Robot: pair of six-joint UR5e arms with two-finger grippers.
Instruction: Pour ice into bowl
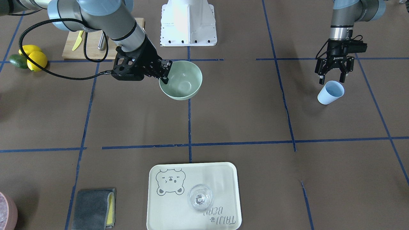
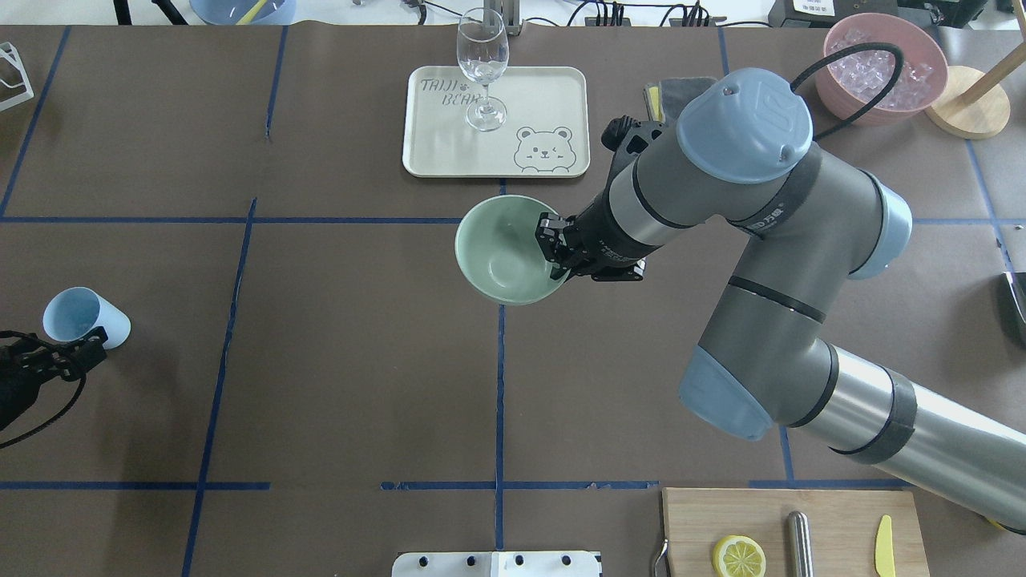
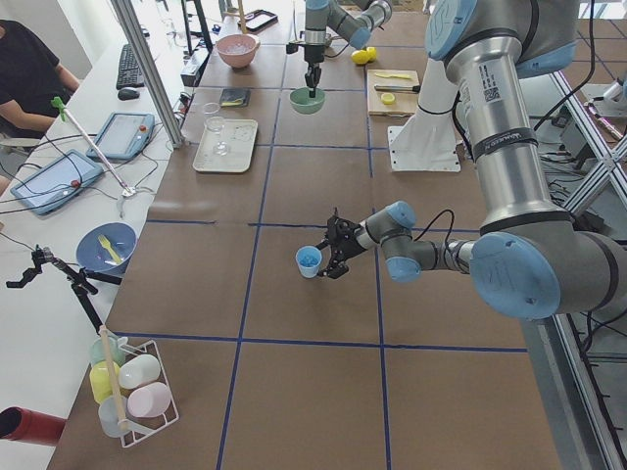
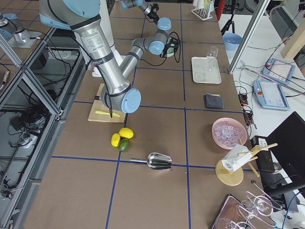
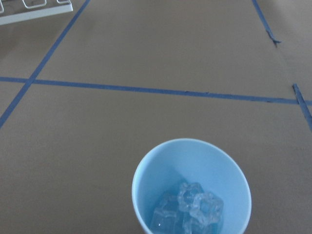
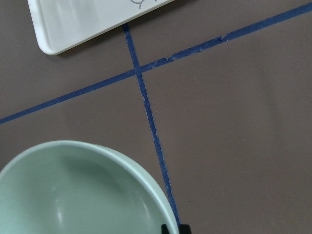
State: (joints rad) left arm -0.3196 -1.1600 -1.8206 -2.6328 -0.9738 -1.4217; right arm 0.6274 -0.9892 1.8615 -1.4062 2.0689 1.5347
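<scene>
**Surface and room.** I work over a table (image 1: 243,111) covered in brown paper and ruled into squares by blue tape. In the exterior left view a bench with tablets runs along the side opposite the robot, and a person (image 3: 24,69) sits at that view's 10 o'clock corner.

**Views compared.** Only my left wrist view shows the ice (image 5: 191,212): clear cubes heaped in the bottom of the light blue cup (image 5: 192,187), which stands on the paper. From the front I see just the cup's blue inside. The overhead view shows the pink container (image 2: 882,68) of whitish lumps at 1 o'clock. The tray (image 1: 159,207) and its clear glass (image 1: 200,198) appear in both the front and overhead views.

**Fingers.** The right gripper (image 1: 165,74) is clamped across the rim of the bowl (image 1: 183,81), at the bowl's 9 o'clock in the front view. The left gripper (image 1: 331,80) has its fingers spread apart, with the cup just at their 6 o'clock. Whether they touch it I cannot tell. The ice lies well apart from the bowl, toward 3 o'clock in that view.
</scene>
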